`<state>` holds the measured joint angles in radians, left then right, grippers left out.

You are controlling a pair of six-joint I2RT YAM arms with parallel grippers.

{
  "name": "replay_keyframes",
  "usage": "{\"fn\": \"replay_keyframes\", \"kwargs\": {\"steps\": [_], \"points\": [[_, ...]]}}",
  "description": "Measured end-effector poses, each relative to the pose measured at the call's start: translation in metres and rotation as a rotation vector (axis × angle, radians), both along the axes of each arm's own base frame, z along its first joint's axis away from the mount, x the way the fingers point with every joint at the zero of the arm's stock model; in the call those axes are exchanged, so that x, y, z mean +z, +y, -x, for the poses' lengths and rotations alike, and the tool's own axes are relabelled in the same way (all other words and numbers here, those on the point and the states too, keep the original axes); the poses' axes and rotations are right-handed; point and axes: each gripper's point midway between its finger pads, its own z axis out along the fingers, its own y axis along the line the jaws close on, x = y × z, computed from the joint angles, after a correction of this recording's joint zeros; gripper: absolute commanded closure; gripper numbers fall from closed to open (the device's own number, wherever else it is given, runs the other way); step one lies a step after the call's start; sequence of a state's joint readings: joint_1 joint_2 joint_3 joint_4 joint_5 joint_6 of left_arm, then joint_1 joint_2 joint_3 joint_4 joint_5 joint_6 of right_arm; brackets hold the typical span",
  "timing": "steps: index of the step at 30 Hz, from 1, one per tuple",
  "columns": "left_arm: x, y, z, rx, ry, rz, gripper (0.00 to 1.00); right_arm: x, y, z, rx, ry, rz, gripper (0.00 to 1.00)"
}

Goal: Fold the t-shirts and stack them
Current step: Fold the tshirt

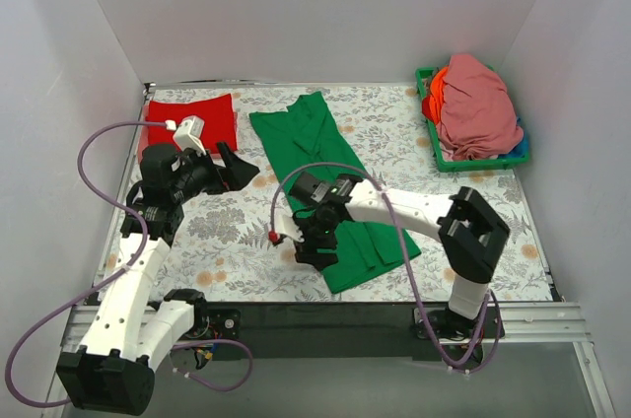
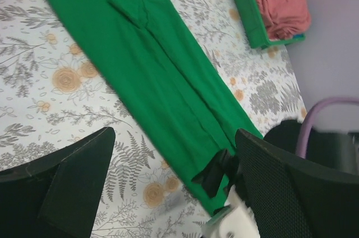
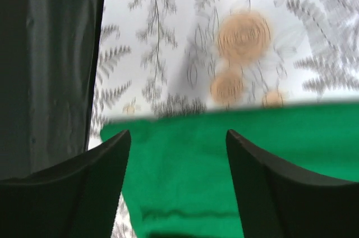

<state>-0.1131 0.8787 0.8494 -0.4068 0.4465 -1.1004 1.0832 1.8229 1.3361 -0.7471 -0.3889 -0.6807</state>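
The big green shirt [image 1: 306, 137] lies on the flowery tabletop [image 1: 246, 241] in the middle of the top picture. It is folded into a long strip that runs from the upper middle down toward the lower right. A red shirt [image 1: 192, 120] lies flat in the upper left. A pink shirt [image 1: 478, 107] and an orange shirt [image 1: 435, 93] sit bunched in the green basket [image 1: 471, 165] in the upper right. The right gripper [image 3: 178, 137] hangs over the low end of the green strip. Its fingers are spread apart and are not pinching anything. The left gripper [image 2: 175, 132] is spread wide too. It holds nothing and sits left of the strip, over bare tabletop. I think the next job is to grab the low end and fold it up. Things could go wrong here. If the right gripper shuts on only the top layer, the strip may fall open when it lifts. If it pulls sideways, the whole shirt may slide and go crooked, because nothing holds the other end down. The purple cable [image 1: 340, 170] loops over the shirt and might snag the cloth.
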Motion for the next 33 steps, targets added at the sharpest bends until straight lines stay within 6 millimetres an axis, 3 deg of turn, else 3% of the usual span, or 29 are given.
{"fn": "replay_keyframes", "kwargs": {"steps": [1,3,8,11,15,18,19,21,25,27,33], "points": [[0.001,-0.003,0.003,-0.026,-0.007,0.005,0.12,0.007,-0.007,-0.003,-0.001,0.001,-0.014,0.15],[0.002,-0.013,0.009,-0.095,-0.017,0.027,0.12,0.022,-0.03,-0.015,-0.026,-0.006,-0.049,0.1],[-0.015,-0.048,0.031,-0.314,0.047,0.094,0.16,0.063,-0.114,-0.066,-0.217,-0.125,-0.174,0.02],[-0.033,-0.093,0.057,-0.487,0.101,0.067,0.2,0.073,-0.165,-0.091,-0.331,-0.253,-0.257,0.02],[-0.07,-0.163,0.124,-0.783,0.112,-0.072,0.19,0.051,-0.219,-0.092,-0.401,-0.35,-0.311,0.02],[-0.105,-0.193,0.177,-0.971,0.045,-0.195,0.19,0.034,-0.231,-0.085,-0.382,-0.34,-0.325,0.02],[-0.119,-0.198,0.193,-1.025,0.029,-0.236,0.24,0.03,-0.231,-0.081,-0.364,-0.336,-0.332,0.02],[-0.144,-0.204,0.206,-1.07,0.011,-0.328,0.29,0.026,-0.23,-0.075,-0.325,-0.33,-0.349,0.02],[-0.187,-0.214,0.196,-1.045,-0.017,-0.49,0.44,0.026,-0.224,-0.07,-0.274,-0.329,-0.388,0.02],[-0.201,-0.219,0.19,-1.026,-0.032,-0.555,0.47,0.026,-0.222,-0.067,-0.263,-0.324,-0.4,0.02],[-0.215,-0.232,0.179,-0.969,-0.116,-0.662,0.61,0.027,-0.219,-0.064,-0.256,-0.308,-0.42,0.03]]}}
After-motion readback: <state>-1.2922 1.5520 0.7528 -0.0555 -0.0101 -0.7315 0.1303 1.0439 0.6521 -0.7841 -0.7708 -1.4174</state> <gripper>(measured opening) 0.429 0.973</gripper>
